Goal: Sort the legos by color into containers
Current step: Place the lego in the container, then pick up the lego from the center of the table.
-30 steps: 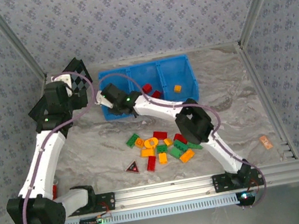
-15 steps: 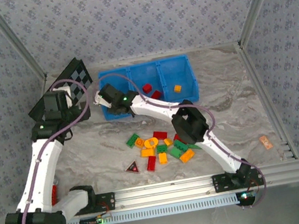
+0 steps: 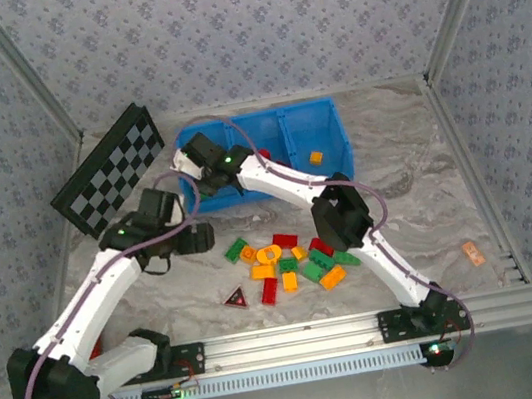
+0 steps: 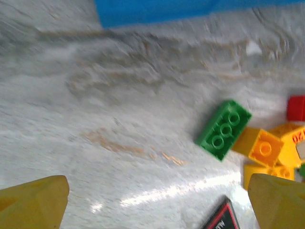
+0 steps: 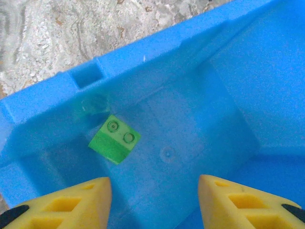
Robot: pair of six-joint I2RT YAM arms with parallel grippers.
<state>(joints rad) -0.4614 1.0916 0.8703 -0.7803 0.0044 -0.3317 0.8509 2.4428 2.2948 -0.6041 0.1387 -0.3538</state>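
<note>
My right gripper (image 5: 155, 202) hangs open over the left compartment of the blue bin (image 5: 43, 107), nothing between its yellow fingers (image 5: 71, 205). A small green lego (image 5: 114, 139) lies loose on that compartment's floor, just beyond the left finger. From above, the right gripper (image 3: 195, 165) is over the bin's (image 3: 328, 109) left end, and an orange lego (image 3: 315, 158) lies in the right compartment. My left gripper (image 3: 201, 238) is low over the table, open, just left of the lego pile (image 3: 286, 262). A green lego (image 4: 224, 129) and orange ones (image 4: 262, 148) lie ahead of the open left gripper (image 4: 155, 205).
A black-and-white checkerboard (image 3: 109, 169) leans at the back left. A dark red-edged triangle (image 3: 234, 299) lies at the pile's near left and shows again, the triangle (image 4: 221, 217), by my left gripper's right finger. A small orange piece (image 3: 473, 253) sits far right. The metal rail (image 3: 367, 325) runs along the front.
The left arm has swung from the checkerboard at the back left down to the pile's left side. The right gripper has shifted slightly back over the bin and opened.
</note>
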